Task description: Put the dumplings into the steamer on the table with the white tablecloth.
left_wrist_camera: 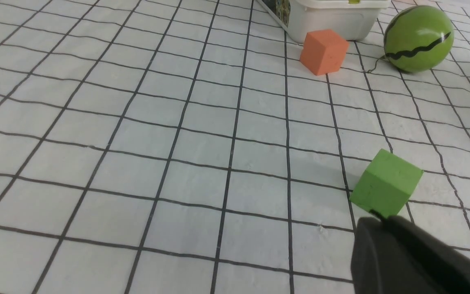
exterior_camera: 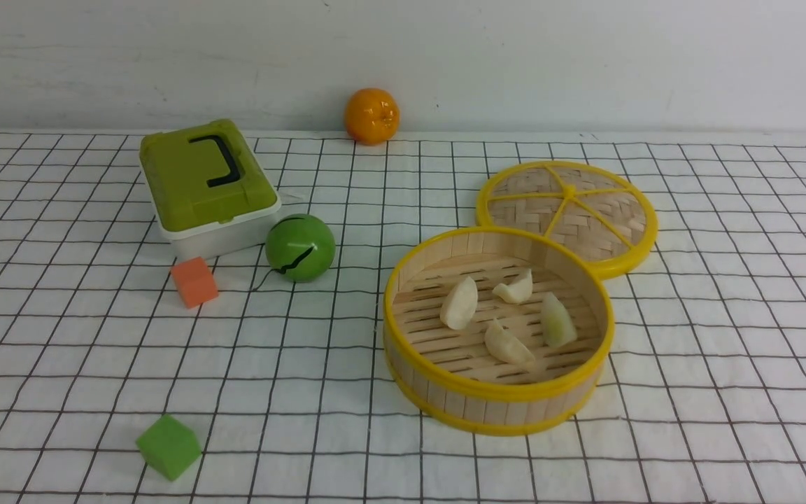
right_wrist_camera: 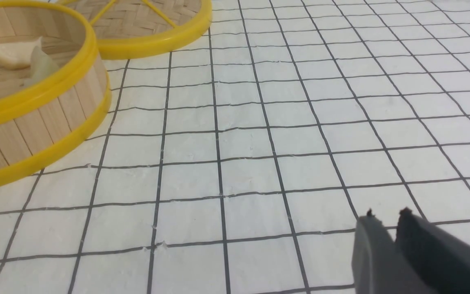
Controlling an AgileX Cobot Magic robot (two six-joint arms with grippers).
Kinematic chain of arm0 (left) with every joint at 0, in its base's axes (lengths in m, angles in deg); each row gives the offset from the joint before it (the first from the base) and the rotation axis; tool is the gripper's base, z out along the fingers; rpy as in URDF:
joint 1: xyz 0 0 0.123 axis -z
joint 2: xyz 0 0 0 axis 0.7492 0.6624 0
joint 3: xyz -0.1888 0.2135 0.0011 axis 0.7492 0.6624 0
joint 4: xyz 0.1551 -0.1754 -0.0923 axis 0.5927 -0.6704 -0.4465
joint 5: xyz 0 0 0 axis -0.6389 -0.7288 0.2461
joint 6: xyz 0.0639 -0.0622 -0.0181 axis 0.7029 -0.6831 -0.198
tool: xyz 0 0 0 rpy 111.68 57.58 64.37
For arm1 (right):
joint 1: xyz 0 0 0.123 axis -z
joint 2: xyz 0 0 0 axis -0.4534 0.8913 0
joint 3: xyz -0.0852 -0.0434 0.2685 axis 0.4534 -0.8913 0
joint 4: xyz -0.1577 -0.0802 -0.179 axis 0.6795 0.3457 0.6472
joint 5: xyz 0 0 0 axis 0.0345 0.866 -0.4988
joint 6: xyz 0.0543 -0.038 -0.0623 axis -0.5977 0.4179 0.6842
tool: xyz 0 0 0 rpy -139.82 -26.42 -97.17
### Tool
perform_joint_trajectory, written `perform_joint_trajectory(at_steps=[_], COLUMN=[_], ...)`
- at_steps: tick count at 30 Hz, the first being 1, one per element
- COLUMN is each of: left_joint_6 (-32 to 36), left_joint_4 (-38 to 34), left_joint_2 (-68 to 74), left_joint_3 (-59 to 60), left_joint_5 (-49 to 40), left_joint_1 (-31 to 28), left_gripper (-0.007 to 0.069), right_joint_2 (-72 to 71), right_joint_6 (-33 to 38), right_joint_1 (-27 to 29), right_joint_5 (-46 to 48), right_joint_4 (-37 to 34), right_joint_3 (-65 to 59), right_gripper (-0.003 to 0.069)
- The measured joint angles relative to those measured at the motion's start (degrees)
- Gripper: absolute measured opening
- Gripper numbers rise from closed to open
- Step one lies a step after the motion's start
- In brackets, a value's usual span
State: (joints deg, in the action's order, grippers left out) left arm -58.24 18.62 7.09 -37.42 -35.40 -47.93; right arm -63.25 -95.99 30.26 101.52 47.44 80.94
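White checked tablecloth (exterior_camera: pixel 725 336) is covering the table; four dumplings (exterior_camera: pixel 459 303) are lying inside the steamer (exterior_camera: pixel 497 399); left gripper (left_wrist_camera: pixel 382 220) is sitting closed beside a green cube (left_wrist_camera: pixel 386 182); right gripper (right_wrist_camera: pixel 386 218) is hanging slightly parted, empty, over cloth.

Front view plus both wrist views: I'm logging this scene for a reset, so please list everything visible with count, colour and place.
dumplings: four, cream-white, one greenish, inside the steamer
steamer: one, bamboo with yellow rims, centre-right on the cloth
lid: one, woven bamboo with yellow rim and spokes, flat behind the steamer
box: one, white with green lid and black handle, back left
melon ball: one, green with black stripe, right of the box
orange: one, orange, by the back wall
orange cube: one, in front of the box
green cube: one, front left
tablecloth: one, white with black grid, covering the table
left tool: dark, shut, near the green cube
right tool: dark, narrow gap, over bare cloth
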Motion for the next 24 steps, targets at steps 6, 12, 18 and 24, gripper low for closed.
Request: perform_joint_trajectory(at_steps=[6, 12, 18, 24], left_joint_6=[0.0, 0.0, 0.0, 0.0], left_joint_4=[0.0, 0.0, 0.0, 0.0], left_joint_2=[0.0, 0.0, 0.0, 0.0], left_joint_3=[0.0, 0.0, 0.0, 0.0], left_joint_5=[0.0, 0.0, -0.06, -0.02], left_joint_1=[0.0, 0.0, 0.0, 0.0], left_gripper=[-0.0013, -0.0012, -0.0012, -0.0008], right_joint_2=[0.0, 0.0, 0.0, 0.0], right_joint_6=[0.0, 0.0, 0.0, 0.0], right_joint_1=[0.0, 0.0, 0.0, 0.0], right_joint_5=[0.0, 0.0, 0.0, 0.0], right_joint_4=[-0.02, -0.02, -0.02, -0.02], right_joint_3=[0.0, 0.0, 0.0, 0.0], right_gripper=[0.0099, 0.0104, 0.0111, 0.012])
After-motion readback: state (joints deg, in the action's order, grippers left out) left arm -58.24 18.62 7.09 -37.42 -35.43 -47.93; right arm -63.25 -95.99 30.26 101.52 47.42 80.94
